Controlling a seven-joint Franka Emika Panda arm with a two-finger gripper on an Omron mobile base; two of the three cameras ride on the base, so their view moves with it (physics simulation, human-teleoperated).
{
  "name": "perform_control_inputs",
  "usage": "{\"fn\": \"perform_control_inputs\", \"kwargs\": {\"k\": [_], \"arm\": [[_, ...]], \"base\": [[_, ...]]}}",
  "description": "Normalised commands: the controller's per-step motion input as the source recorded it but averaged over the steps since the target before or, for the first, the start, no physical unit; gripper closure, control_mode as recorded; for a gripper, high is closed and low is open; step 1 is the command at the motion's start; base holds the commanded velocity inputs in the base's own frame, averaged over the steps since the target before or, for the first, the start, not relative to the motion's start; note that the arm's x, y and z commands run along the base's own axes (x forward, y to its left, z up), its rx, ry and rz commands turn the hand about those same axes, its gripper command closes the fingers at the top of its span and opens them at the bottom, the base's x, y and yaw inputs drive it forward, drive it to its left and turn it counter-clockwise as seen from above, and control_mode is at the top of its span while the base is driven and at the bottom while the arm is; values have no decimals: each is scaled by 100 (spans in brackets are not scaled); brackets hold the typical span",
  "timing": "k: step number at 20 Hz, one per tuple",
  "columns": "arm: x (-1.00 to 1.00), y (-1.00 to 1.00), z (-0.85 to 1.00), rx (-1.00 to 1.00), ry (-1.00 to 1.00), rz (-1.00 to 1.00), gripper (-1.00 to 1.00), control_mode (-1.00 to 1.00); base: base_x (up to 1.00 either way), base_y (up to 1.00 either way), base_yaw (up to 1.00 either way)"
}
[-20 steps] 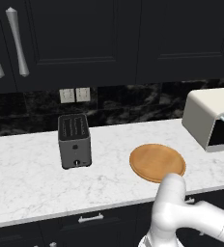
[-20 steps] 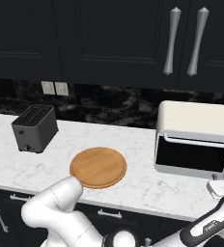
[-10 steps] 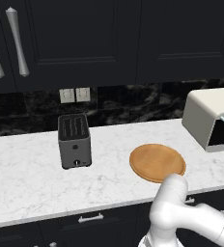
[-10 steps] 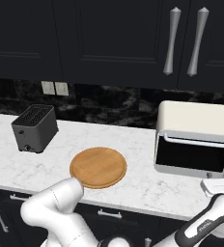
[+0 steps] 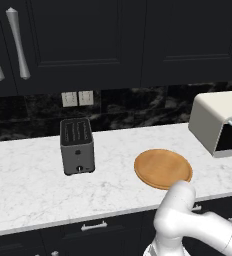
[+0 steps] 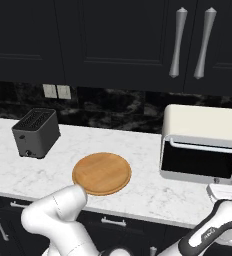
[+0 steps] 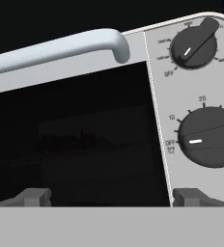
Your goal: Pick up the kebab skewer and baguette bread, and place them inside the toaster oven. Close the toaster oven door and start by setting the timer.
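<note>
Toaster oven door (image 7: 80,140) shut, its right edge between the wide-spread jaws, nothing grasped.

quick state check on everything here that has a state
cream-white toaster oven door: shut, silver bar handle up top
lower grey timer knob: pointer at off
upper grey knob: pointer at off
dark grey slot toaster: slots empty
round wooden plate: bare
claw: open

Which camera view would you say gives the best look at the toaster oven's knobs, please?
The hand view: it faces the toaster oven close up, so both dark knobs, their white pointers and the dial marks are plain. The right base view shows most of the oven from afar, its knobs cut at the edge. The left base view shows its side.
</note>
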Motion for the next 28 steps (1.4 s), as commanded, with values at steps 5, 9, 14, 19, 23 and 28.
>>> {"fn": "perform_control_inputs", "kwargs": {"k": [5,9,14,19,23,28], "arm": [[0,0,0,0,0,0,-100,-100],[-1,0,0,0,0,0,-100,-100],[0,0,0,0,0,0,-100,-100],[0,0,0,0,0,0,-100,100],[0,0,0,0,0,0,-100,100],[0,0,0,0,0,0,-100,100]], "base": [[0,0,0],[0,0,0],[0,0,0],[0,-13,0],[0,-57,0],[0,-50,0]]}}
